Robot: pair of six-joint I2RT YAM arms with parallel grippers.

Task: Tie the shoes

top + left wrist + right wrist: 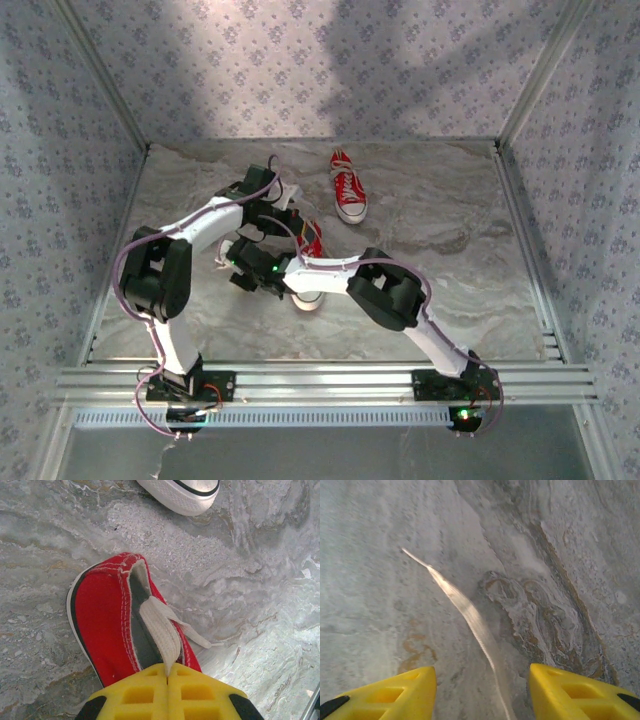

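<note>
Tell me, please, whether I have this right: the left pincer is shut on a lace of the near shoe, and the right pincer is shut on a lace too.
Not quite: the left pincer is shut on a lace of the near shoe, but the right pincer is open. The right wrist view shows its fingers apart, a loose lace running between them ungripped.

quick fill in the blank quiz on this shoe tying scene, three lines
1. The left tool is shut on a white lace of a ____ sneaker.
2. The right tool has its jaws ____, with a lace end running between them.
3. In the top view, the second sneaker lies ____ from the arm bases than the one being worked on.

Missing words: red; open; farther
</note>
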